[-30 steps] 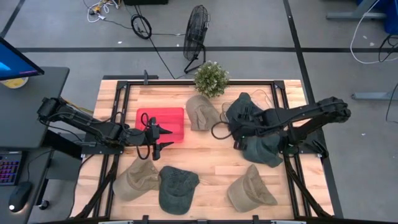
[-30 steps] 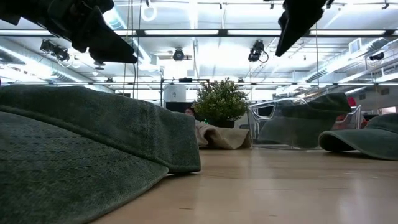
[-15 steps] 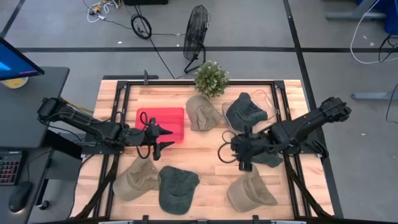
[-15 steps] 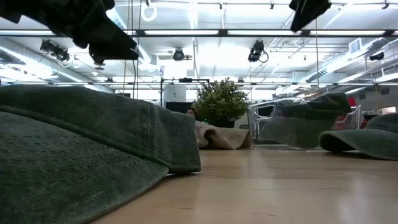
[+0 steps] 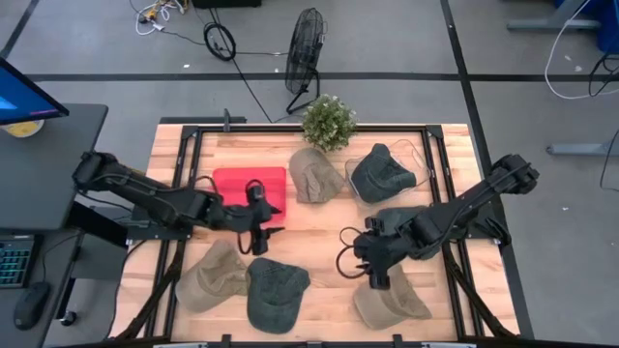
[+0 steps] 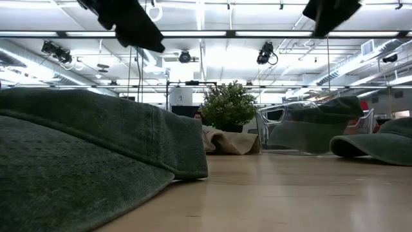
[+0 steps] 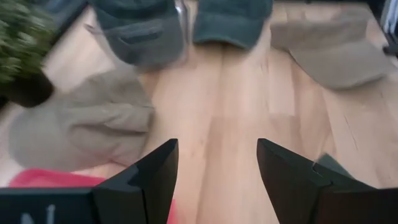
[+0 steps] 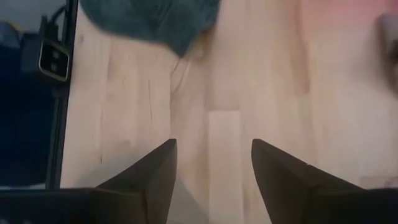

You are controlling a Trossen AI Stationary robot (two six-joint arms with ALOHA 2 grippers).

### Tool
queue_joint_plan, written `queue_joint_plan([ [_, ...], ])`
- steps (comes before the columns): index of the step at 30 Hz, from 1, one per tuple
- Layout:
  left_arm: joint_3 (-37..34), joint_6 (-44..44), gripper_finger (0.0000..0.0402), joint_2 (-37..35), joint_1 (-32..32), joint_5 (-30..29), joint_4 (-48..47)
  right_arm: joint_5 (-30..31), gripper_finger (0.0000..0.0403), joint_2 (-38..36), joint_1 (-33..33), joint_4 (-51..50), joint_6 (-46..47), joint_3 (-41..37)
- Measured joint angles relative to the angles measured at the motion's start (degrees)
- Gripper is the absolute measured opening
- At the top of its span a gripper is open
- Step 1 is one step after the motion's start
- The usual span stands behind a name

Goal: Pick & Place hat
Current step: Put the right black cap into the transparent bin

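Note:
Several caps lie crown-up on the wooden table. In the high view a tan cap (image 5: 313,175) sits by the plant, a dark green cap (image 5: 382,174) rests in the clear container (image 5: 418,155), and another green cap (image 5: 418,230) lies partly under my right arm. Near the front edge are a tan cap (image 5: 389,300), a green cap (image 5: 276,295) and a tan cap (image 5: 208,276). My left gripper (image 5: 264,232) hovers open just near of the red tray (image 5: 250,186). My right gripper (image 5: 373,274) hovers open above the near-right tan cap's far edge.
A potted plant (image 5: 329,121) stands at the table's far edge. Black frame rails run along both table sides. Bare wood lies between the two grippers, mid-table (image 5: 319,242). In the low view a green cap's brim (image 6: 96,148) fills the foreground.
My right gripper has drawn away from the clear container and travelled toward the table's near edge, ending above the near-right tan cap; the green cap stays in the container. My left gripper has shifted a little toward the table's right and near edge.

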Motion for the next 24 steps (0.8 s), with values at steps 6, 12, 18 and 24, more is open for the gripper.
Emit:
queue_joint_plan([
  [6,2.8,-3.0,0.0222,7.3,0.4,0.2,0.1,-0.9,0.0210,3.4,1.2,-1.4,4.4,0.0],
  [12,3.3,-1.5,0.0211,9.5,-0.4,7.0,0.1,-3.9,0.0210,4.6,3.4,-5.9,6.7,0.0],
  [18,3.3,-3.7,0.0191,9.5,-3.6,12.1,-0.1,-1.0,0.0210,4.2,4.0,-27.9,23.8,-0.1],
  [24,3.3,-4.5,0.0183,9.8,-5.8,11.9,0.0,-2.3,0.0210,3.6,2.6,-39.4,44.9,-5.9],
])
